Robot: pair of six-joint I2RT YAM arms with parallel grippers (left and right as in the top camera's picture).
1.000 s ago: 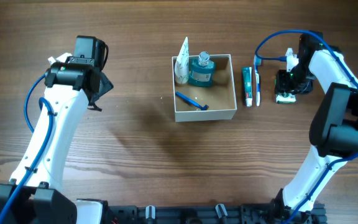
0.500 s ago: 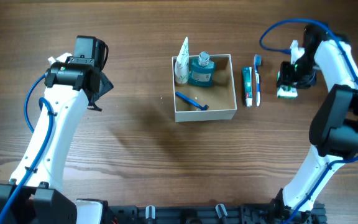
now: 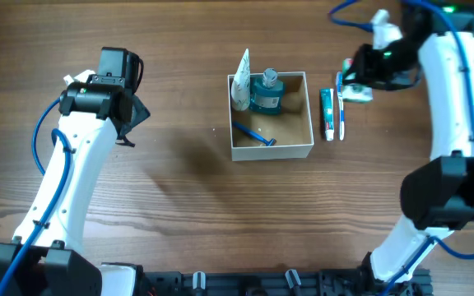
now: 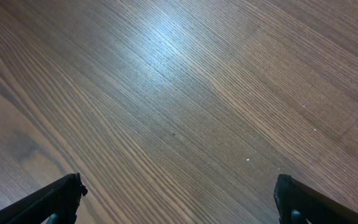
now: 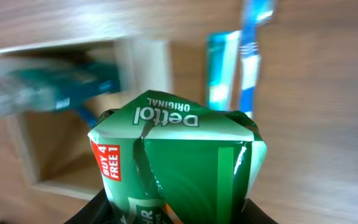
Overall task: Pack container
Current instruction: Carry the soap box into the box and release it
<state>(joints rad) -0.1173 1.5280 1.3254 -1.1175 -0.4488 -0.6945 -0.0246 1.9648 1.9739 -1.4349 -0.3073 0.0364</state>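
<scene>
**Right end effector carrying a green packet; container part-filled**

Right end effector [image 3: 359, 80]: clenched on a green packet [image 5: 179, 155]. The packet's crumpled top faces the wrist camera, with "Dettol Original" printed on it and a red "Buy 4 Free 1" flash on one side. Only dark edges of the fingers show, below the packet on either side. From overhead the packet [image 3: 357, 89] sits at the end effector's tip, just right of the far end of a toothbrush [image 3: 341, 107]. The arm reaches up from the near edge, along the right side.

Left end effector [image 4: 179, 202]: released, jaws spread wide. One dark fingertip [image 4: 61, 199] shows in each lower corner of the wrist view, with nothing but bare wood grain between them. Overhead places it [image 3: 134, 111] well left of everything else.

Container [image 3: 274, 151]: square, thin white walls, tan inside, open top, resting mid-surface between the two arms. Inside it:
- a white tube [image 3: 241, 82] leaning in the far left corner
- a teal bottle [image 3: 266, 94] upright just beside the tube, against the far wall
- a blue razor [image 3: 253, 134] lying slantwise on the floor near the front left

The right half of the floor is bare cardboard.

Just right of the container, on the surface [image 3: 179, 181], a slim teal tube [image 3: 327, 113] and the blue-and-white toothbrush lie side by side, parallel to the container's right wall. The right wrist view shows both beyond the packet, blurred: tube [image 5: 219, 68], toothbrush [image 5: 253, 50], and the container [image 5: 36, 137] at left.
</scene>
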